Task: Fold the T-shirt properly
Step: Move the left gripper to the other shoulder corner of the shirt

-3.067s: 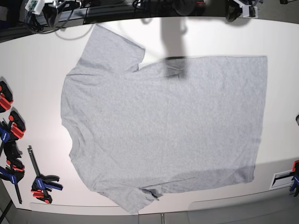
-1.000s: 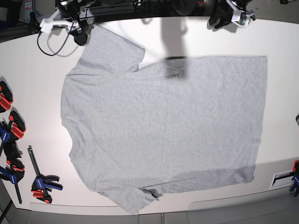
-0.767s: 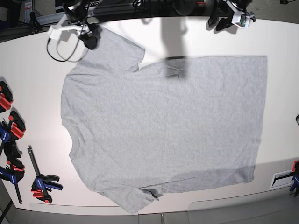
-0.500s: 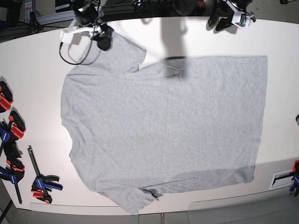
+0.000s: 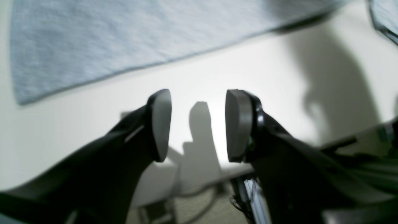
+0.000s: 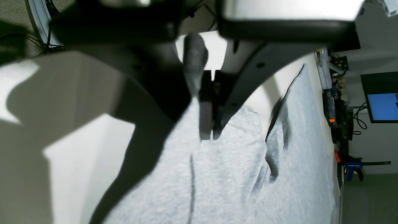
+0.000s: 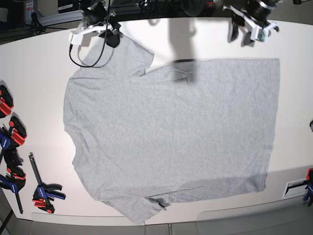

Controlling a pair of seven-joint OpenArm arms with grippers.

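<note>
- T-shirt [image 7: 171, 132] lies spread flat on the white table [image 7: 34, 73], plain grey side up, collar toward the clamps at one end, hem at the other; no fold made yet, so the task looks to be at its very start
- right gripper [image 7: 111, 38] sits at the far sleeve's outer edge; wrist view shows its jaws pressed together with a tuck of grey cloth [image 6: 194, 67] pinched between them; the sleeve rises slightly toward the pinch; a grip at this corner probably serves to carry the sleeve inward over the body
- left gripper [image 5: 197, 126] hovers over bare table near the far edge of the hem end, jaws spread apart, nothing between them; the shirt's edge [image 5: 93, 74] lies just beyond its fingertips, not touched; likely lining up for the hem corner so both arms lift one long side together
- bar clamps [image 7: 41, 191] lie well apart from the cloth; no hindrance to the fold
</note>
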